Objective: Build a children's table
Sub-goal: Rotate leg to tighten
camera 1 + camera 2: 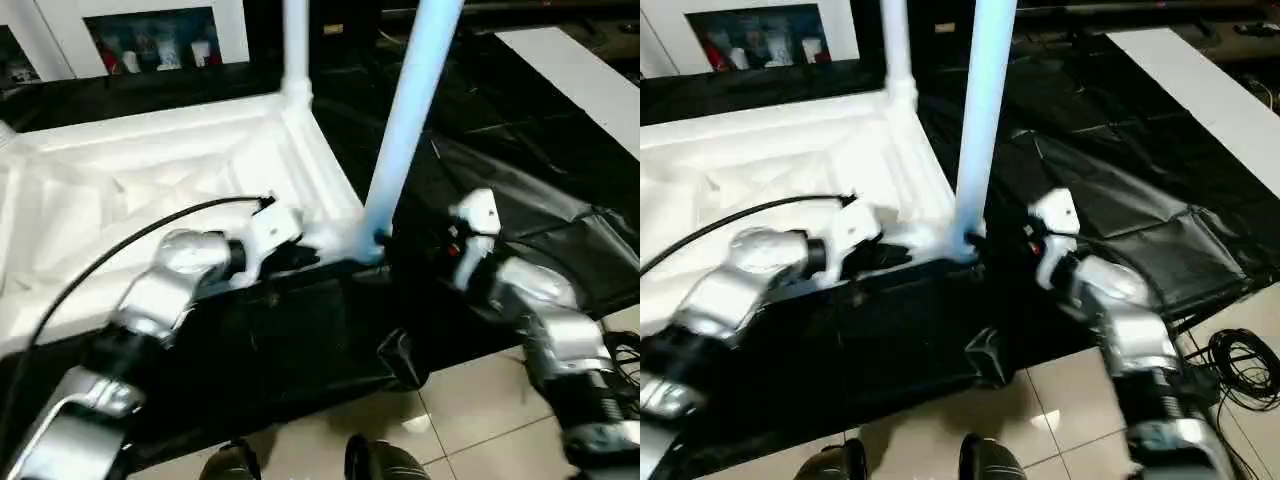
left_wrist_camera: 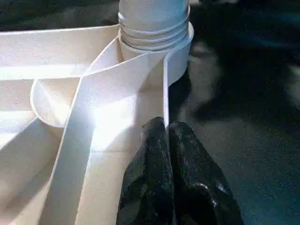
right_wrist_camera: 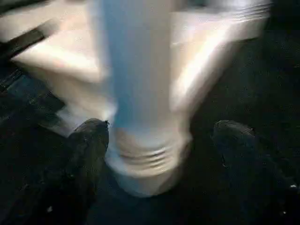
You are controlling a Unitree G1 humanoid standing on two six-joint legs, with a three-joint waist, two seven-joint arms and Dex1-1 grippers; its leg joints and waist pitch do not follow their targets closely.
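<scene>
The left gripper (image 2: 168, 129) has its two black jaws pressed shut, tips against the thin white edge of the table (image 2: 51, 51). Past them a round leg (image 2: 153, 18) stands in the corner socket (image 2: 176, 56). White ribs (image 2: 77, 140) cross inside.

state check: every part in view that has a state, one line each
White plastic table top: upside down on the black sheet, ribbed underside up.
Near long white tapered leg: upright, base seated in the near corner socket.
Far long white leg: upright in the far corner socket.
Left gripper: shut, fingertips against the top's edge rib.
Right gripper: open, one finger on each side of the near leg's base, not clamped.
</scene>
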